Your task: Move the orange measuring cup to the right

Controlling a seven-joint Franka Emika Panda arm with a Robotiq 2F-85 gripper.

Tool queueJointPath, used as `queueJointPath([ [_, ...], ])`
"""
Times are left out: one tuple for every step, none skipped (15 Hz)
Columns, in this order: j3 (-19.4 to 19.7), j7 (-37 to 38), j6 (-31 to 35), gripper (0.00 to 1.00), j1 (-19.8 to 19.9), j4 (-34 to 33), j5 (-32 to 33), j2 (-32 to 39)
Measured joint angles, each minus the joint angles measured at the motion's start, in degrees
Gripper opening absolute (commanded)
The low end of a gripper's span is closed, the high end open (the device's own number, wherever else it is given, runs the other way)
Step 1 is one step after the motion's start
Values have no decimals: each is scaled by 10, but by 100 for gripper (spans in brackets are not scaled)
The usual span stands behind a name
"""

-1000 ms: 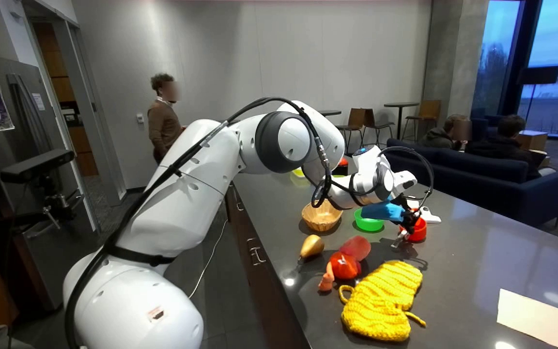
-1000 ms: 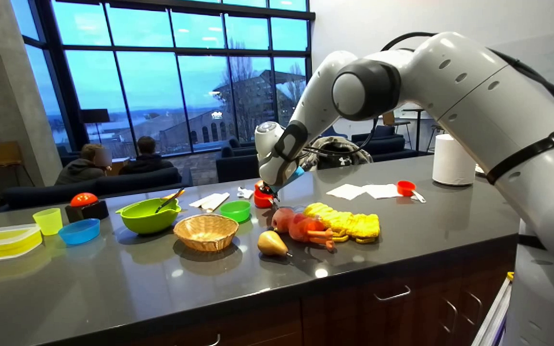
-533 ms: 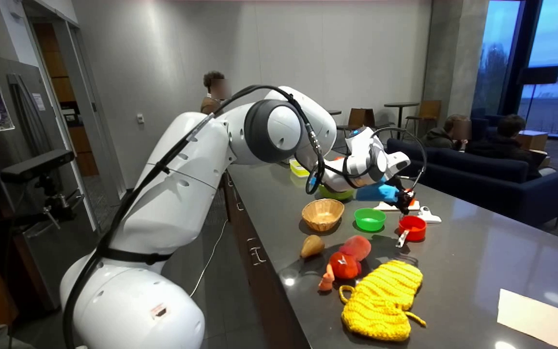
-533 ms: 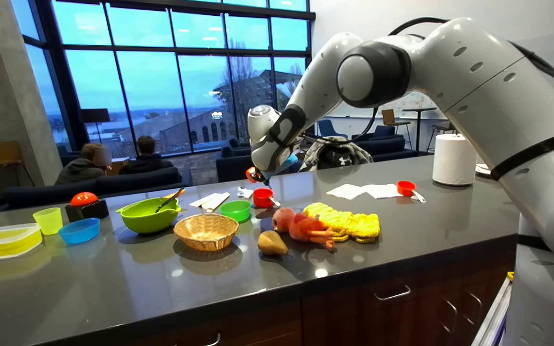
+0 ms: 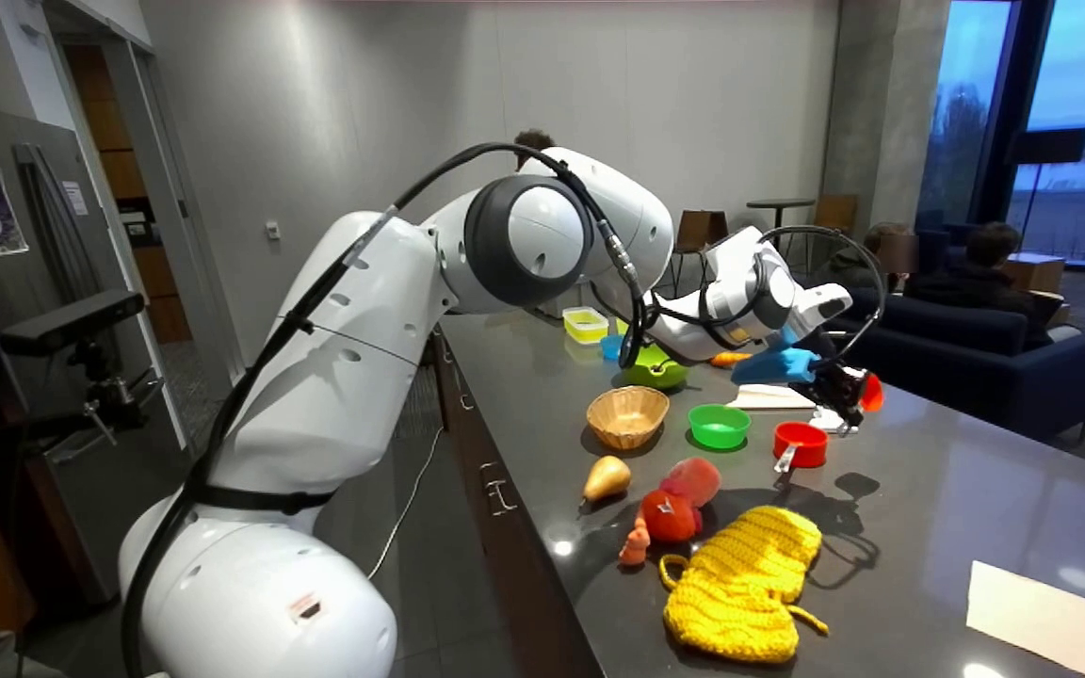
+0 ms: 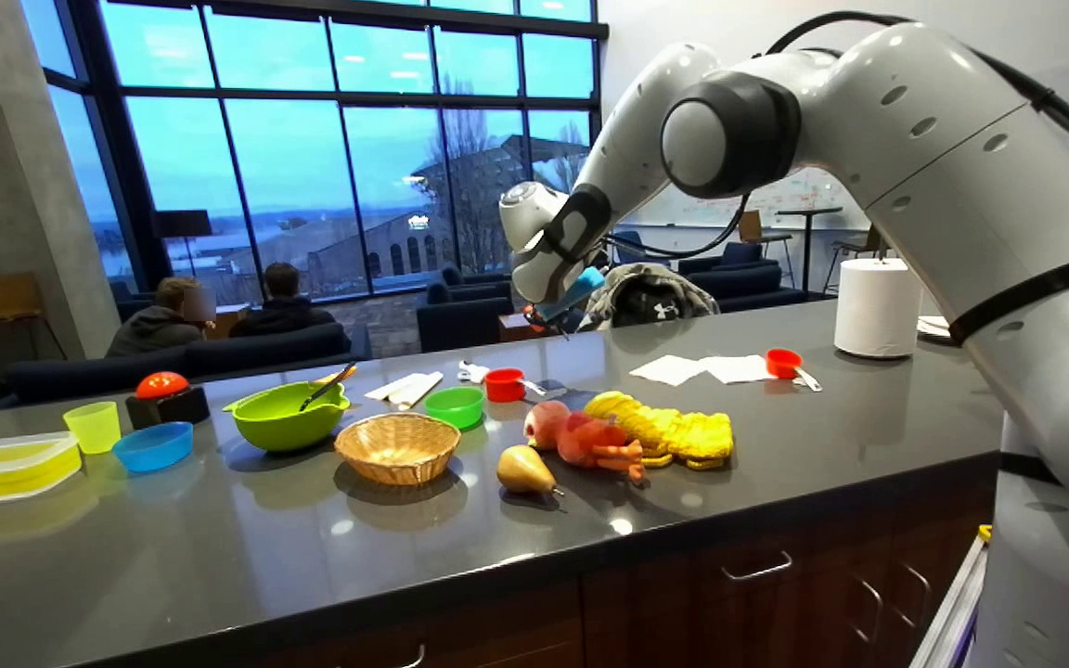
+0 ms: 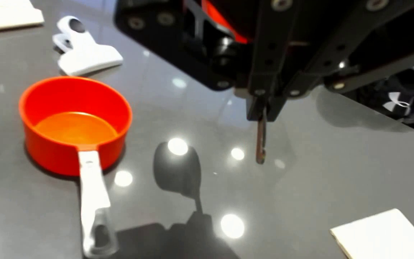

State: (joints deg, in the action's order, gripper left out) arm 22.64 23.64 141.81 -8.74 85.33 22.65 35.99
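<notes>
Orange measuring cup [image 5: 871, 394] is moving toward three o'clock in an exterior view; the pincer [image 7: 263, 113] is narrowly clamping its handle [image 7: 261, 145].

Surface [image 5: 919, 499] is looking smooth & v. glossy, w/ reflections showing; orange measuring cup [image 5: 872, 393] is looking like smooth plast., green cup [image 5: 719, 440] ditto. Yellow cloth [image 5: 745, 584] is looking knitted, ribbed, matt; basket [image 5: 625, 435] woven & rough; pincer [image 7: 265, 111] is showing dark matt parts w/ some shiny metal.

Toward one o'clock in the wrist view, the claw [image 7: 264, 114] hides most of the orange measuring cup [image 7: 224, 22]; at four, the edge crops a pale sheet [image 7: 385, 233].
</notes>
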Motion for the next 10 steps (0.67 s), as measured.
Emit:
queueJointPath([
  [5, 10, -11, 1, 4, -1, 7, 0],
  [10, 22, -24, 1, 8, -2, 17, 1],
  [15, 34, -36, 1, 11, -4, 26, 2],
  [19, 45, -51, 1, 16, -5, 31, 4],
  [21, 52, -64, 1, 22, -5, 32, 6],
  [21, 60, -76, 1, 29, -5, 32, 8],
  [22, 66, -85, 1, 35, -5, 32, 10],
  [23, 72, -94, 1, 42, -5, 33, 12],
  [24, 77, -102, 1, 48, -5, 33, 13],
  [27, 84, -109, 1, 54, -4, 35, 14],
])
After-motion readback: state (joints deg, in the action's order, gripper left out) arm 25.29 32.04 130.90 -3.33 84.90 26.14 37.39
